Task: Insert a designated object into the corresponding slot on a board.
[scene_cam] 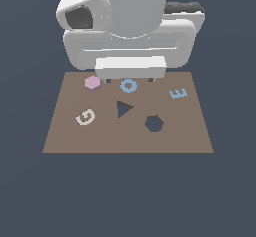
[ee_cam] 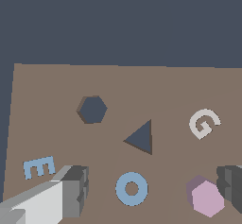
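Observation:
The pale pink hexagonal block (scene_cam: 92,83) lies on the brown board (scene_cam: 75,136) near its far edge, towards the exterior view's left. The dark hexagonal slot (scene_cam: 154,124) is nearer the front, right of centre. My gripper (scene_cam: 130,80) is open and empty above the far edge of the board, over the blue ring. In the wrist view the gripper (ee_cam: 151,190) straddles the ring, and the pink block (ee_cam: 208,198) sits just inside one finger (ee_cam: 231,187). The slot (ee_cam: 92,109) lies further off on the board (ee_cam: 56,86).
A blue ring "O" (scene_cam: 128,86) (ee_cam: 132,188), a dark triangle cutout (scene_cam: 124,109) (ee_cam: 141,138), a white "G" (scene_cam: 85,116) (ee_cam: 204,123) and a blue "E" (scene_cam: 178,93) (ee_cam: 38,167) are on the board. The arm's white body fills the back of the exterior view.

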Controlling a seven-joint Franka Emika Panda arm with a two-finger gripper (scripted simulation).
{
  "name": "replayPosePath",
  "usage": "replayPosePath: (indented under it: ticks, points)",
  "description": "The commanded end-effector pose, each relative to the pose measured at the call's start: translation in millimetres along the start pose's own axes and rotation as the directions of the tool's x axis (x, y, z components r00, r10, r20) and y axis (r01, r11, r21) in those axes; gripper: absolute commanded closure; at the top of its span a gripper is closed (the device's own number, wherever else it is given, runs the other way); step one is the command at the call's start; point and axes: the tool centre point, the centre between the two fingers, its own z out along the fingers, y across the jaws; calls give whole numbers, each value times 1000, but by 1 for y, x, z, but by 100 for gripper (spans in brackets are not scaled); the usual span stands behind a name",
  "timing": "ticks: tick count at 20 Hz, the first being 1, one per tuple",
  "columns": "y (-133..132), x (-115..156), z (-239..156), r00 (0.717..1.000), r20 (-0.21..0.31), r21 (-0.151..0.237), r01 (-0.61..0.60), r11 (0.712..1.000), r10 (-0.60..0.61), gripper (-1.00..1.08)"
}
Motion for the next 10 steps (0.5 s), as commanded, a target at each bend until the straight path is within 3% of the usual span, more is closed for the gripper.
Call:
replayPosePath:
  ticks: [1,10]
  points:
    - [0,0,0,1000,0,0,0,1000,0,-92]
    - [14,-4,11,997,5,-4,-80,997,80,-92]
